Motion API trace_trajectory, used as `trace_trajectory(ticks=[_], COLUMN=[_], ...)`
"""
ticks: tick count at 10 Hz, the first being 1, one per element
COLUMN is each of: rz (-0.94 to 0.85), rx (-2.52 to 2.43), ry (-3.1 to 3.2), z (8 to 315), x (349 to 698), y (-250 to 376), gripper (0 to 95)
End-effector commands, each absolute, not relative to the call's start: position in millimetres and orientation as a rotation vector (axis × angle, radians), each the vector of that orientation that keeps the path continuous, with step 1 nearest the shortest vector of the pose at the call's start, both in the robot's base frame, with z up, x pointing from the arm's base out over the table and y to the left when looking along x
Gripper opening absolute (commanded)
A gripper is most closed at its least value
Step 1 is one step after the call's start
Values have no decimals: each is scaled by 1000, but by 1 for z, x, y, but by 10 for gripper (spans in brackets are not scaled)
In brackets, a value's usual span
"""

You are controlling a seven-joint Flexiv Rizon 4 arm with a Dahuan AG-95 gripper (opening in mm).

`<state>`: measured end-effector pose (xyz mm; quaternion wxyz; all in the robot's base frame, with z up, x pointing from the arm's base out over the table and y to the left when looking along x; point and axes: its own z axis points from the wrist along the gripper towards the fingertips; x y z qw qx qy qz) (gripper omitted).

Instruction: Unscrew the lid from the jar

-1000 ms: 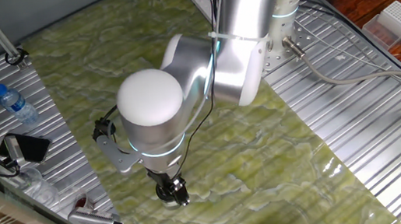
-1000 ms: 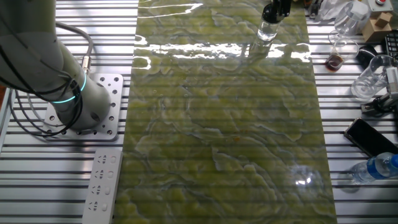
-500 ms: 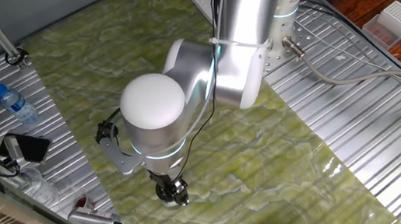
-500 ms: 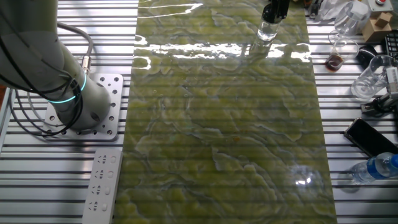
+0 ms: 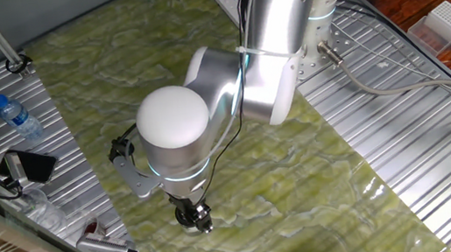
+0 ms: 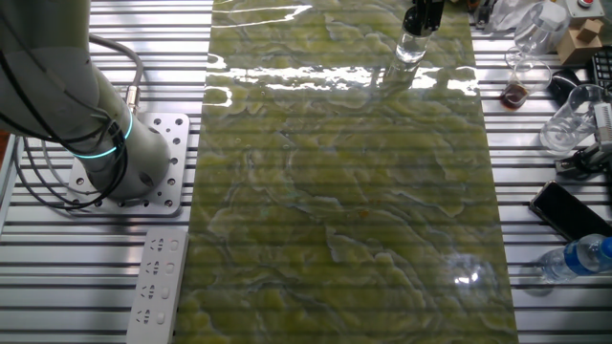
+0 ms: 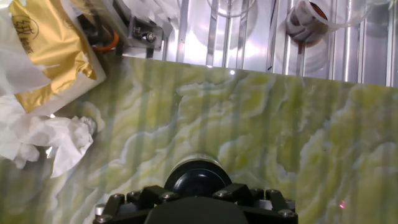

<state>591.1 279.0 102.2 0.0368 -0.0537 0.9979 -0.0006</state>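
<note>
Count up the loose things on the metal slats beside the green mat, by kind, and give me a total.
Counted in the other fixed view, right of the green mat:
Water bottle with blue cap: 1
Black phone: 1
Clear cup: 1
Small glass with brown liquid: 1
Total: 4
More clutter sits at the far corner, too jumbled to count.

In the hand view my own housing covered the near half of the lid [image 7: 198, 176] and all of the jar below it — my fingers showed on both sides of the lid. In the other fixed view my gripper [image 6: 422, 17] was cut by the top edge — its grip stayed unclear.
</note>
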Motion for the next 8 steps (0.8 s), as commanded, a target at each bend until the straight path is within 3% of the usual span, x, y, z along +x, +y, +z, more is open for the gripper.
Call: trace_trajectory(ticks=[1, 8], rz=[-3, -5], rx=[-145, -116], ry=[3063, 3067], z=[102, 102], x=[591, 591], y=[279, 279], gripper=[570, 570])
